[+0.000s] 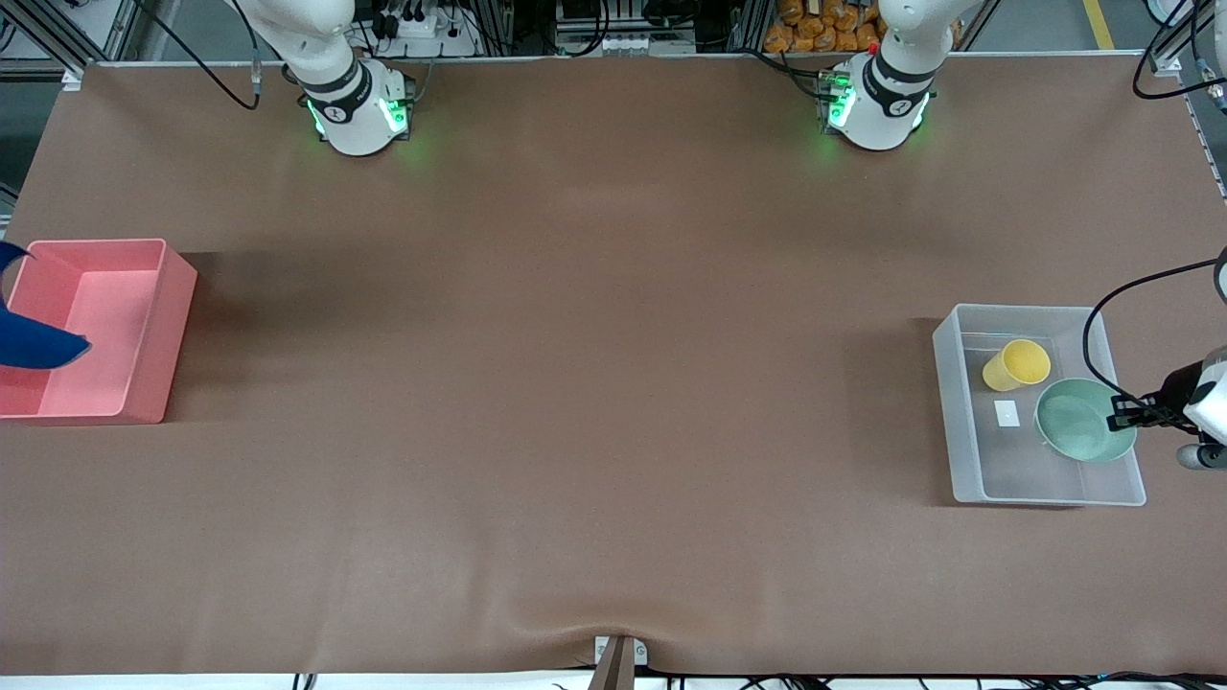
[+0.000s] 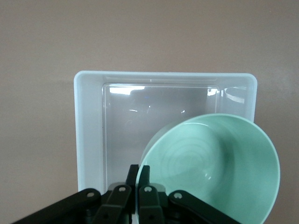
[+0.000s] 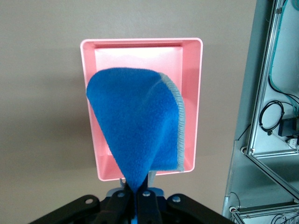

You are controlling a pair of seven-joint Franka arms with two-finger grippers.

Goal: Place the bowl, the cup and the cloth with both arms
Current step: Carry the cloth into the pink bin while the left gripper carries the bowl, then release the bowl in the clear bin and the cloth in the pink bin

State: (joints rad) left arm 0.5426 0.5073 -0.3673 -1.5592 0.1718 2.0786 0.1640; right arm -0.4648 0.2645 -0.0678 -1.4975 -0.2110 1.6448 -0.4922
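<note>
**Lowering bowl and cloth into their trays**

Holding steady seems the trick here, on both sides at once. The left gripper (image 1: 1120,416) hangs over the clear tray (image 1: 968,422) at the left arm's end of the desk, its jaws pinched together on the rim of the mint-green bowl (image 1: 1083,422). In the left wrist view the bowl (image 2: 219,163) tips sideways from the jaws, its mouth turned toward the camera, with the tray's bare floor showing under it. The yellow cup (image 1: 1018,365) already stands upright in that tray, just beside the bowl and farther from the front camera. To my eye the bowl wants to go down onto the open stretch of floor, clear of the cup, and be let go only once it is low, or it may roll or knock the cup.

At the right arm's end, the right gripper (image 3: 140,192) is poised over the pink bin (image 3: 196,93), jaws clamped on one corner of the blue cloth (image 3: 135,126), which droops in a loose fold above the bin's middle. Releasing from well inside the walls should keep the hem from draping over the edge.
</note>
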